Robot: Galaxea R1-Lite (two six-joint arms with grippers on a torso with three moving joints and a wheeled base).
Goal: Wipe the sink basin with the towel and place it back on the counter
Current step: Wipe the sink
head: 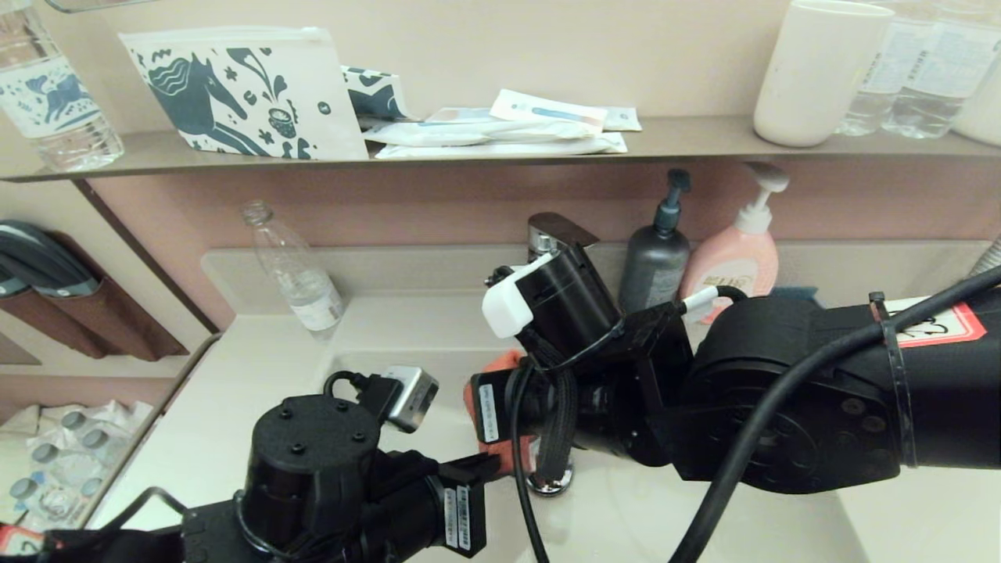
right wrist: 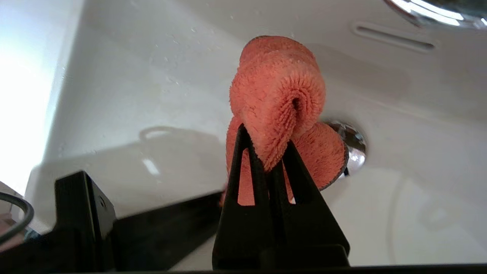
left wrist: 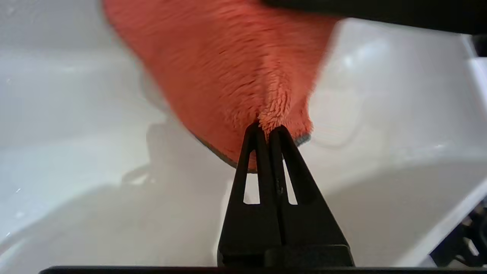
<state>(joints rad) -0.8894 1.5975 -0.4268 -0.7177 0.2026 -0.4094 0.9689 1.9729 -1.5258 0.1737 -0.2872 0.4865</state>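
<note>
Both grippers hold the orange-red towel [right wrist: 277,87] inside the off-white sink basin [right wrist: 152,95]. My right gripper [right wrist: 266,146] is shut on a bunched fold of it, just above the chrome drain plug [right wrist: 354,146]. My left gripper [left wrist: 269,129] is shut on the towel [left wrist: 228,68] at a corner by its dark grey edge. In the head view only scraps of the towel [head: 500,367] show between the two wrists, and my right gripper's fingers are hidden. The counter [head: 235,391] runs around the basin.
A chrome faucet [head: 551,231], a grey pump bottle [head: 657,258] and a pink pump bottle [head: 739,250] stand behind the basin. A clear plastic bottle [head: 297,274] stands at the back left. An overflow slot [right wrist: 392,37] marks the basin wall. A wall shelf [head: 688,141] hangs above.
</note>
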